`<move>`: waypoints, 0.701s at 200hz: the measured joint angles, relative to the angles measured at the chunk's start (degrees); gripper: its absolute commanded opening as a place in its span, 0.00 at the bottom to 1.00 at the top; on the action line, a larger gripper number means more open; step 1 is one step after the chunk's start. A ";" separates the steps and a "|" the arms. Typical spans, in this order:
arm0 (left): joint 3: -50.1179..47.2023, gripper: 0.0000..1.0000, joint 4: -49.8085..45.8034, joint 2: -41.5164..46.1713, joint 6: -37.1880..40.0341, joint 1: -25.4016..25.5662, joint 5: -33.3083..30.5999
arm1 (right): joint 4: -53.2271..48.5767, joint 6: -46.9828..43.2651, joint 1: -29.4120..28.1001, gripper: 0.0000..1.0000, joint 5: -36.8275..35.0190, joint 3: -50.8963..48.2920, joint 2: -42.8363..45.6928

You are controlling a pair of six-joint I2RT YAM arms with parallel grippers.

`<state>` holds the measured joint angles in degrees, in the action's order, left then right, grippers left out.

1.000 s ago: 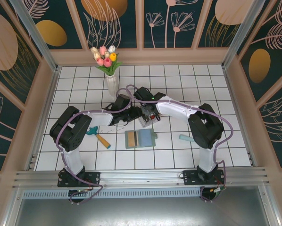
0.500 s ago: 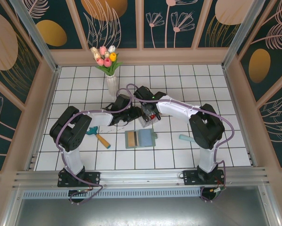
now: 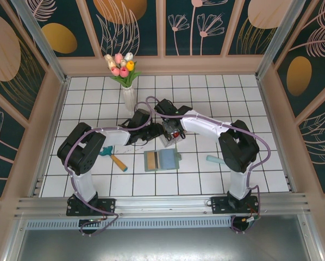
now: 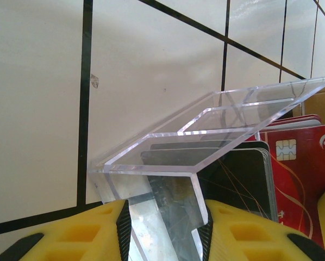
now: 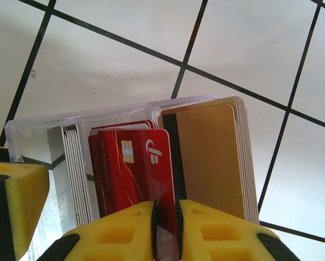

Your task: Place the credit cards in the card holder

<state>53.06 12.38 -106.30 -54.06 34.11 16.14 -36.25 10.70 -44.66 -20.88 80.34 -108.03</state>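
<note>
Right tool [image 5: 165, 228] sits closest to you, its fingers closing on the lower edge of a red card [image 5: 132, 168]. That card stands upright in the clear box [image 5: 26, 136], with pale grey cards [image 5: 73, 168] on one side and a tan stack [image 5: 208, 157] on the other. Your left tool [image 4: 162, 234] pinches a clear wall of the same box, which looks like bracing. Beyond the box is bare tiled bench [image 5: 124, 70]. Farther off, toward the arm bases, the card holder [image 3: 161, 160] lies open and flat.

You appear to be at the pick: one of the credit cards is about to be gripped. Once it is gripped, the next move calls for a straight pull along the card's face so that its neighbours don't drag. After that, carry it to the holder and slide it edge-first into a pocket.
</note>
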 measured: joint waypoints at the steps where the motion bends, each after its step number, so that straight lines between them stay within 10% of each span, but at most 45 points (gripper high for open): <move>1: 0.00 0.38 0.00 0.00 0.00 0.00 0.00 | 0.00 0.07 0.00 0.14 0.04 0.00 0.00; 140: -0.17 0.44 -0.02 0.20 0.24 0.00 0.09 | 0.17 2.12 1.55 0.00 7.98 -0.20 5.55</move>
<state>52.88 12.36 -106.10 -53.82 34.11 16.23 -36.07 12.82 -43.11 -12.91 80.14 -102.48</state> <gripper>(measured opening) 0.423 0.059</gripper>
